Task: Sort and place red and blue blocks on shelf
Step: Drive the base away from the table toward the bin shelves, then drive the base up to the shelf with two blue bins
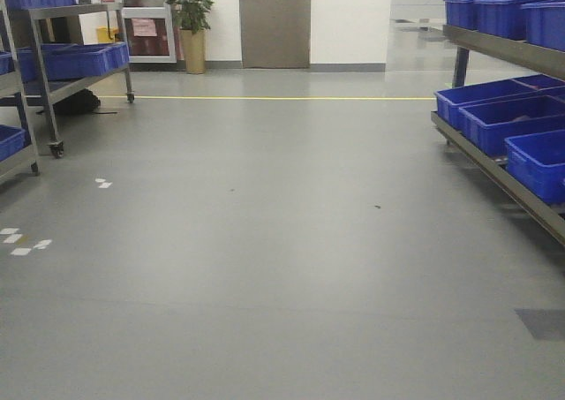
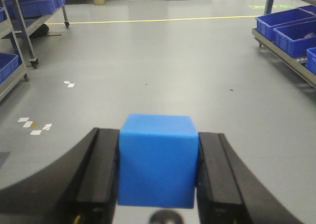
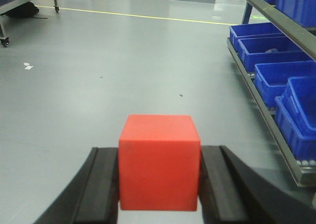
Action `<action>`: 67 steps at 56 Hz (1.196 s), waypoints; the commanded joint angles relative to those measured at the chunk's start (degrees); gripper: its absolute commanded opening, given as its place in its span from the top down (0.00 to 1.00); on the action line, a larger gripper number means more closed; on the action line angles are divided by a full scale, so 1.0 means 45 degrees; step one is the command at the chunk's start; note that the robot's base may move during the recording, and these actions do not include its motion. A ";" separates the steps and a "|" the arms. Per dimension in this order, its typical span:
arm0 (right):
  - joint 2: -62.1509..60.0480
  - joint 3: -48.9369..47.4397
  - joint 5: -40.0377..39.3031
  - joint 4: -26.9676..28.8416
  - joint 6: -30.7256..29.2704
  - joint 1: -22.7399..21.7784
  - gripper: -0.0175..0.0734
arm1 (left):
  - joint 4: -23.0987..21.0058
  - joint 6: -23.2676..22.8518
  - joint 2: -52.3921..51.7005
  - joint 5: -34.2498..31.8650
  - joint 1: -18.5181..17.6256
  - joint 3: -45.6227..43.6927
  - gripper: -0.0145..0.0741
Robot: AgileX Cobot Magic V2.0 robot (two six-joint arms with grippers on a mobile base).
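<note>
In the front-facing view neither claw nor either block showed; only the open grey floor ran ahead to a yellow line, with the shelf along the right side carrying blue crates on 2 visible tiers, and a wheeled rack standing off to the left. In the left wrist view the left claw was closed on the blue block, its 2 black fingers pressed flat against the cube's opposite side faces, the block sitting square between them and carried clear above the floor. From this claw the shelf lay ahead and well off to the right, and the wheeled rack ahead and to the left, neither near. In the right wrist view the right claw gripped the red block the same way, faces flush to the pads, upright and untilted. Here the shelf ran close on the right of the claw and on ahead of it, its lower ledge loaded with crates, so the right arm was plainly the nearer of the 2 to it. Being cubes, the blocks had no long axis to line up; what mattered, I judged, was a swing to the right toward a ledge, the red block having the shorter way and the blue one the farther reach across
</note>
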 commanded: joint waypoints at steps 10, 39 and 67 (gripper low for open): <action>0.0043 -0.0379 -0.1107 0.0018 -0.0104 -0.0056 0.39 | 0.0007 -0.0048 0.0053 -0.1132 0.0030 -0.0393 0.55; 0.0043 -0.0379 -0.1107 0.0018 -0.0104 -0.0056 0.39 | 0.0007 -0.0048 0.0053 -0.1132 0.0030 -0.0393 0.55; 0.0043 -0.0379 -0.1107 0.0018 -0.0104 -0.0056 0.39 | 0.0007 -0.0048 0.0053 -0.1132 0.0030 -0.0393 0.55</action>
